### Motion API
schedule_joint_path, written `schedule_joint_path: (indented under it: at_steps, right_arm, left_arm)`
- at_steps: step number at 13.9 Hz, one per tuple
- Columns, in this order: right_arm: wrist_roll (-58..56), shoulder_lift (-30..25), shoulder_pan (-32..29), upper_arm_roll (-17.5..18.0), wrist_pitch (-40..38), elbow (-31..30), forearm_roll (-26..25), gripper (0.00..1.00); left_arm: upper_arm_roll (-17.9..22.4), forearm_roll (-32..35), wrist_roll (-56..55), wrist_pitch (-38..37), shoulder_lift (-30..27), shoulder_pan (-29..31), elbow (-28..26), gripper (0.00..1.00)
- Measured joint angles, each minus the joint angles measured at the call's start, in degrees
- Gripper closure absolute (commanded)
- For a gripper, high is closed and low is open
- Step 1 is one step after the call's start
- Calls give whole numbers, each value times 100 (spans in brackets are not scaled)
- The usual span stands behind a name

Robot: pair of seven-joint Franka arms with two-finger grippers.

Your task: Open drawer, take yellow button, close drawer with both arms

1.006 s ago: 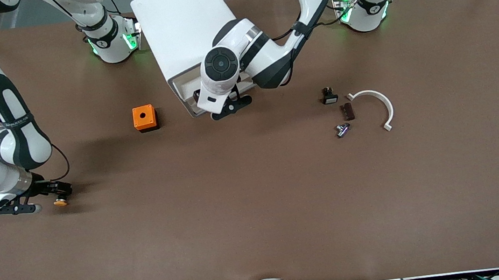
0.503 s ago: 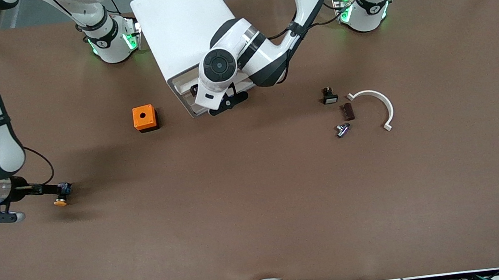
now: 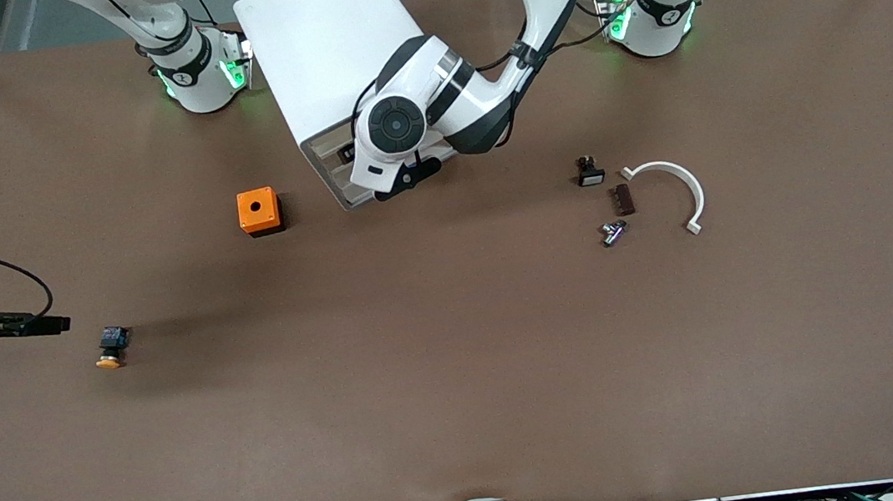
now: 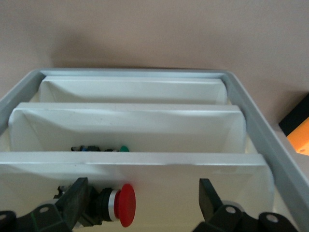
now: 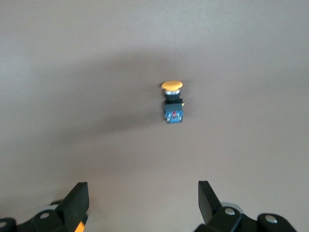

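The button (image 3: 111, 347) lies on its side on the brown table toward the right arm's end, its orange-yellow cap and black-and-blue body plain in the right wrist view (image 5: 172, 101). My right gripper (image 3: 51, 326) hangs open beside it and apart from it, with nothing between its fingers (image 5: 143, 203). My left gripper (image 3: 405, 178) is at the front of the white cabinet (image 3: 321, 38), open (image 4: 143, 203) over a pulled-out drawer (image 4: 145, 162). A red-capped push button (image 4: 123, 205) lies in that drawer close to one finger.
An orange cube box (image 3: 258, 211) with a round hole stands next to the cabinet. Toward the left arm's end lie a small black part (image 3: 589, 172), a dark block (image 3: 622, 199), a metal fitting (image 3: 613, 232) and a white curved bracket (image 3: 679, 186).
My right gripper let go of the button and drew back from it toward the table's end. My left gripper moved closer in against the cabinet's front.
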Motion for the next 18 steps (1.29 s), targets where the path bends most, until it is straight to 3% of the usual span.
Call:
schedule_joint_path:
  at_steps: [9, 14, 18]
  right_arm:
    - [26, -1370, 385, 22, -807, 115, -22, 0]
    - [52, -1391, 572, 24, -736, 31, -25, 0]
    - [66, -1379, 574, -16, -725, 16, -27, 0]
  left_arm:
    - [5, -20, 2, 4, -5, 9, -5, 0]
    - [38, -28, -7, 11, -102, 100, 38, 0]
    - [59, -28, -7, 11, -341, 511, 60, 0]
